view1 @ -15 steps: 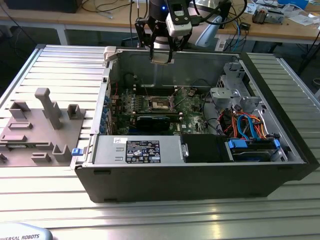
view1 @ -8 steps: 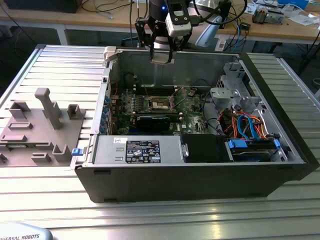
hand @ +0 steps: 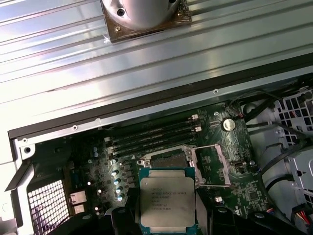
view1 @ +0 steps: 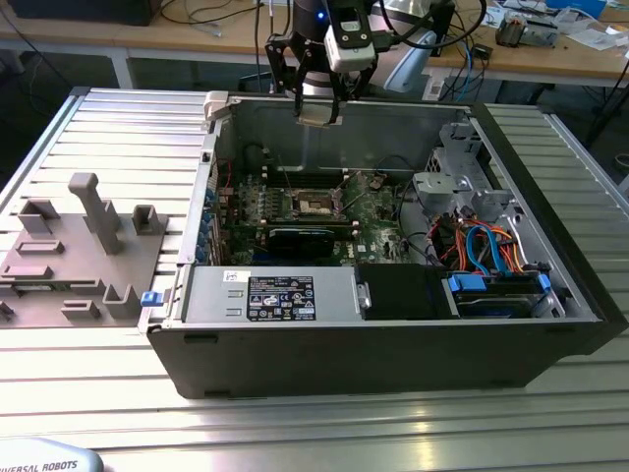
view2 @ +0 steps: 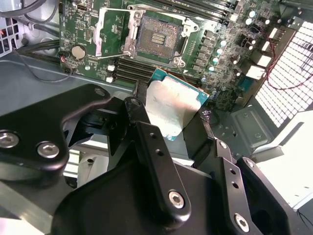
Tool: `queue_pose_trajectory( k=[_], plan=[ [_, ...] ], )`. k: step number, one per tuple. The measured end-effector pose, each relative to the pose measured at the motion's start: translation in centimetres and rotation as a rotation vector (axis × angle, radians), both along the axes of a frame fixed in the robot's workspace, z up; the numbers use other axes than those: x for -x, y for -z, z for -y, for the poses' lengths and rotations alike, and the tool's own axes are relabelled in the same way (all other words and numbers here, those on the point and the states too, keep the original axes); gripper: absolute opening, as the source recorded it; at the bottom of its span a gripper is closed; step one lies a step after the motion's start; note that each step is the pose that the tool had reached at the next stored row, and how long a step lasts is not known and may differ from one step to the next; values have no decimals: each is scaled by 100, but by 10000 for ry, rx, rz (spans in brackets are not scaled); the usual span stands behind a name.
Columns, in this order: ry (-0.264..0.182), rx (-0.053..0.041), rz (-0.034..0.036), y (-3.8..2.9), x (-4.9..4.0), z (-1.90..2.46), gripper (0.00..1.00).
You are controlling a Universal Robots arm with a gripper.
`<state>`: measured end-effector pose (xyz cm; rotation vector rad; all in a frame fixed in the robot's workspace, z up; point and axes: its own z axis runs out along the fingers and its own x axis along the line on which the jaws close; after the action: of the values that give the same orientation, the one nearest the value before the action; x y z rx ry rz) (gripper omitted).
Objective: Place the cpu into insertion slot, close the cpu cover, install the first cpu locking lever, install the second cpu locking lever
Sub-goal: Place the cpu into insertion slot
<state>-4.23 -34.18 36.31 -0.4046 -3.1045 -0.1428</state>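
My gripper (view1: 319,103) hangs over the open computer case's back wall, shut on the cpu (view1: 320,115). The chip sits well above the green circuit board. In the first wrist view the cpu (hand: 167,200) shows its silvery printed face, clamped between the black fingers (hand: 122,221). The second wrist view shows the other face of the cpu (view2: 173,105) between the fingers (view2: 142,122). The insertion slot (view2: 156,40) (hand: 168,157) (view1: 316,204) lies bare and dark in the middle of the board. The cpu cover (view2: 111,33) (hand: 213,166) stands flipped open beside it.
A labelled power supply box (view1: 270,295) lines the case's near wall. A drive cage with blue and orange cables (view1: 491,258) fills the exterior view's right. Memory slots (hand: 156,134) run beside the socket. A grey fixture block (view1: 84,241) rests on the ribbed table outside the case.
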Motion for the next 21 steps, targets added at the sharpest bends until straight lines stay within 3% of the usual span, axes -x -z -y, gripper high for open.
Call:
queue_pose_trajectory(
  k=[21],
  plan=[
    [395, 0, 0, 0, 0, 0, 54]
  ],
)
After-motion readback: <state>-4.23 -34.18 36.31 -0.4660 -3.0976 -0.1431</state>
